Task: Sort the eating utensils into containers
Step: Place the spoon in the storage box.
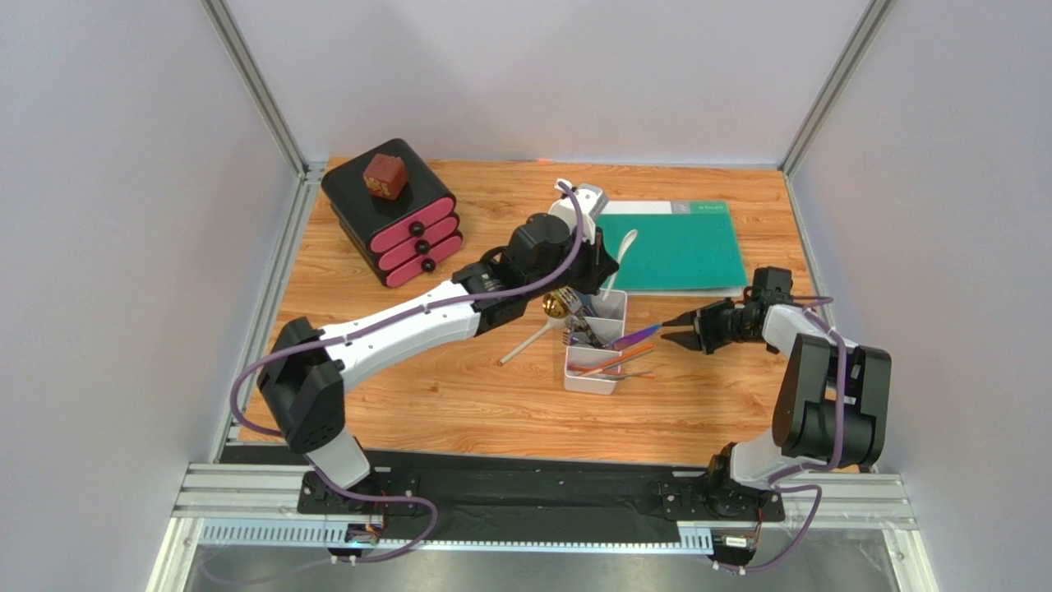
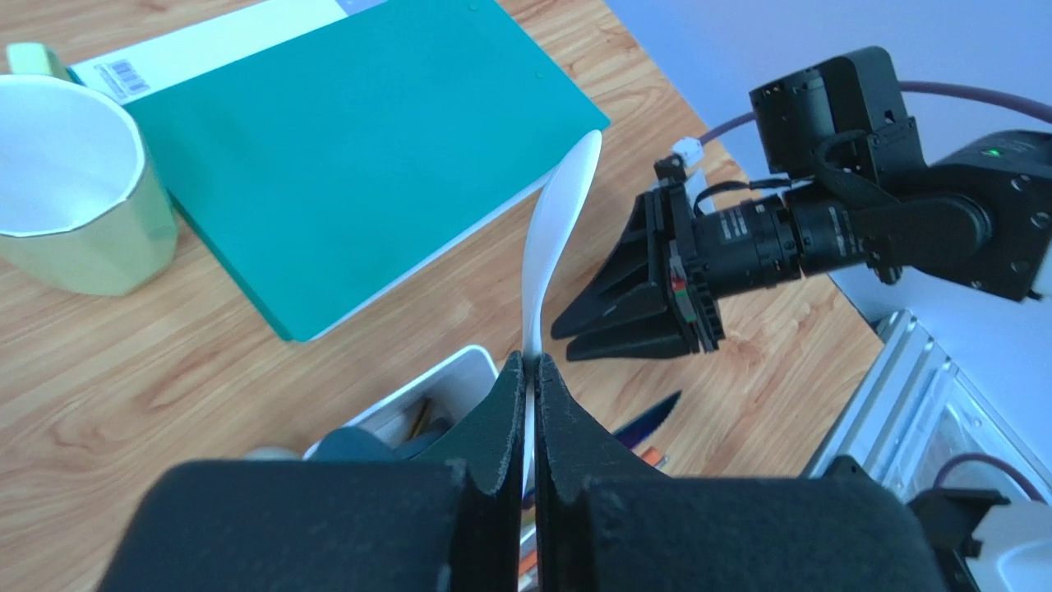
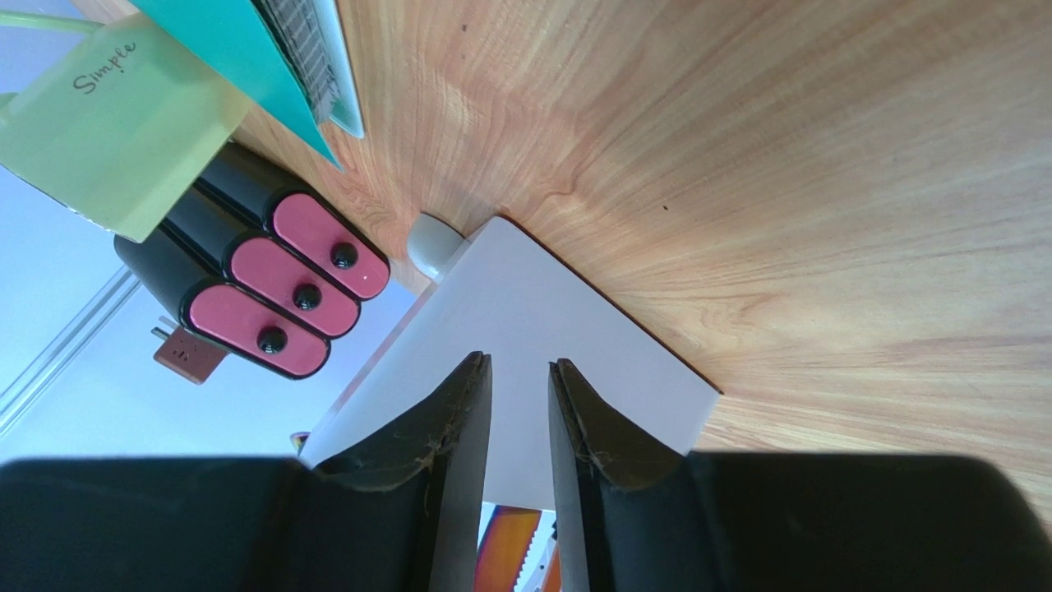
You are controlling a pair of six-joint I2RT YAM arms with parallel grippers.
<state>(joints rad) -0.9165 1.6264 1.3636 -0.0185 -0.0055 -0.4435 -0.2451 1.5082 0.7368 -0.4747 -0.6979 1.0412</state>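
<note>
left hand (image 2: pixel 531 361) is pinched tight on the white spoon (image 2: pixel 558 210) over the tray (image 1: pixel 590 382), while the right hand (image 3: pixel 519 361) hangs just beside it, narrowly parted and empty.

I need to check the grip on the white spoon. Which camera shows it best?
Left wrist: the white spoon is close and sharp, clamped in the shut jaws of the left gripper, with its bowl by the corner of the green folder. Top external shows only a short, small piece of it. Right wrist shows none of it.

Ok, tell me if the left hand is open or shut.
Shut: the left hand pinches the handle of the white spoon, per the left wrist view.
</note>
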